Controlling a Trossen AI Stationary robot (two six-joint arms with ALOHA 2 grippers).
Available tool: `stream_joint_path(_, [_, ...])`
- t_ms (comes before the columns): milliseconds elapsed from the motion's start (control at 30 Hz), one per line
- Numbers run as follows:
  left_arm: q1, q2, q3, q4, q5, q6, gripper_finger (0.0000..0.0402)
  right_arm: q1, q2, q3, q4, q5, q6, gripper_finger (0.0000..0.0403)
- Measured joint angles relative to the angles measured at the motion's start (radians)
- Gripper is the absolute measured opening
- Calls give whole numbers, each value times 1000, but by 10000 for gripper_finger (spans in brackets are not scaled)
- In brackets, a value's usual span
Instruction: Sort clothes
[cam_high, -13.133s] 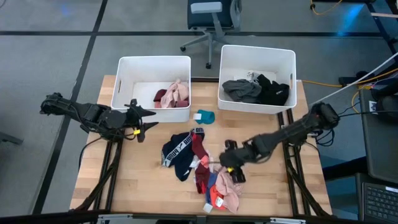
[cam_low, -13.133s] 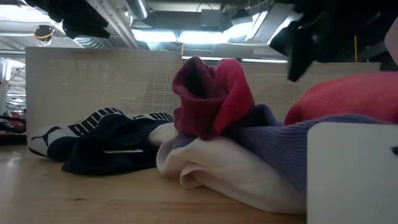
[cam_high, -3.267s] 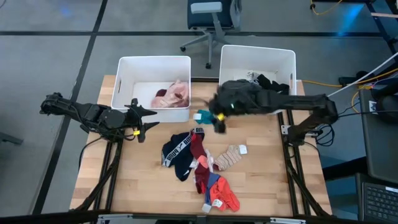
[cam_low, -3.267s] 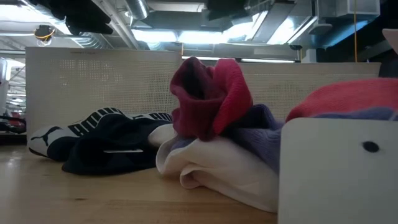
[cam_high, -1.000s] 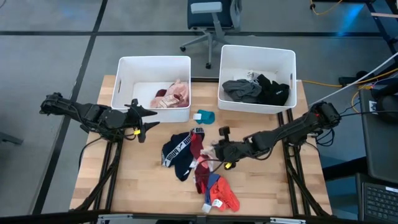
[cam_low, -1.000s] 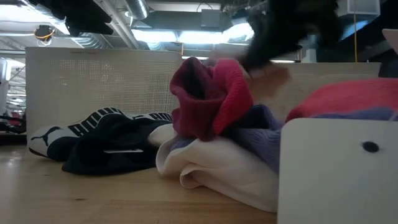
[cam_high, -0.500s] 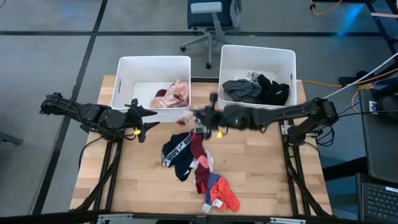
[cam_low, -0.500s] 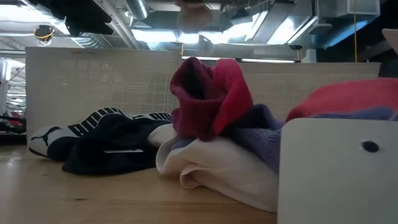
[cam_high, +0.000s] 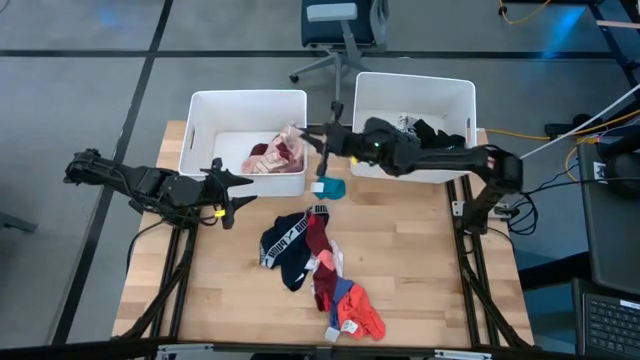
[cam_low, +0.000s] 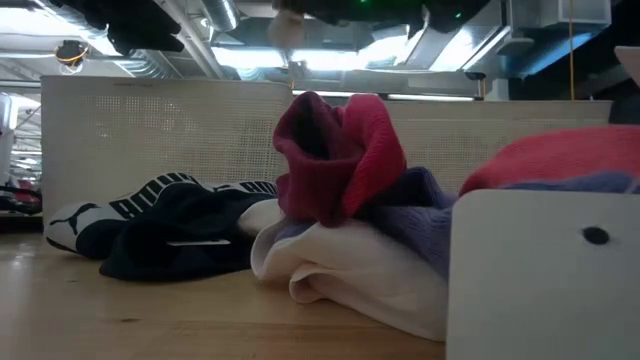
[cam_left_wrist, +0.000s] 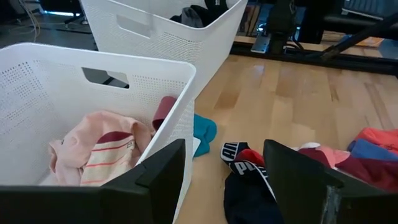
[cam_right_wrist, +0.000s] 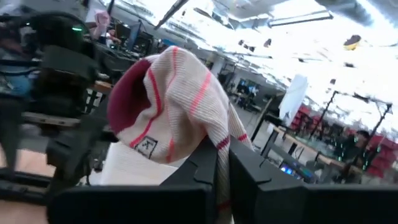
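Observation:
My right gripper (cam_high: 316, 138) reaches over the right rim of the left white bin (cam_high: 200, 110) and is shut on a beige garment with pink stripes and a maroon inside (cam_right_wrist: 168, 102). My left gripper (cam_high: 233, 193) waits open in front of that bin, with nothing between its fingers (cam_left_wrist: 158, 171). The other clothes lie in a pile mid-table: a black piece with a white lettered band (cam_high: 283, 245), a maroon one (cam_high: 319, 238), and orange and blue ones (cam_high: 355, 315). A teal piece (cam_high: 330, 187) lies between the bins' front walls. My right gripper pinches a bunched part of the striped garment (cam_right_wrist: 219, 144) between its two fingers; how many layers it has, I cannot tell. The fingers come roughly level from the table's right. The garment is lifted clear, and most of it (cam_high: 291, 136) bulges beyond the fingertips, over the left bin.
Pink and striped garments (cam_left_wrist: 102, 149) lie in the left bin. Grey and black ones (cam_high: 415, 143) fill the right bin (cam_high: 470, 95). In the low view the pile (cam_low: 340, 170) and a white tag (cam_low: 540, 270) stand close in front. An office chair (cam_high: 340, 30) stands beyond the table.
My right gripper has risen from the pile mid-table and gone toward the far edge and the left, as far as the left bin's right rim. It has closed and has carried the striped garment clear of the table.

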Motion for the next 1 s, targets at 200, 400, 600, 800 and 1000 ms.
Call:
stream_joint_path(200, [0, 0, 0, 0, 0, 7, 208, -25, 102, 142, -105, -1, 65, 25])
stream_joint_path(400, [0, 0, 0, -2, 0, 7, 208, -36, 196, 313, -235, 1, 85, 25])
stream_joint_path(600, [0, 0, 0, -4, 0, 7, 208, -37, 274, 417, -339, 60, 91, 25])
stream_joint_path(800, [0, 0, 0, -3, 0, 7, 208, -37, 299, 424, -359, 131, 91, 26])
stream_joint_path(1000, [0, 0, 0, -5, 0, 7, 208, -37, 300, 424, -406, 132, 91, 31])
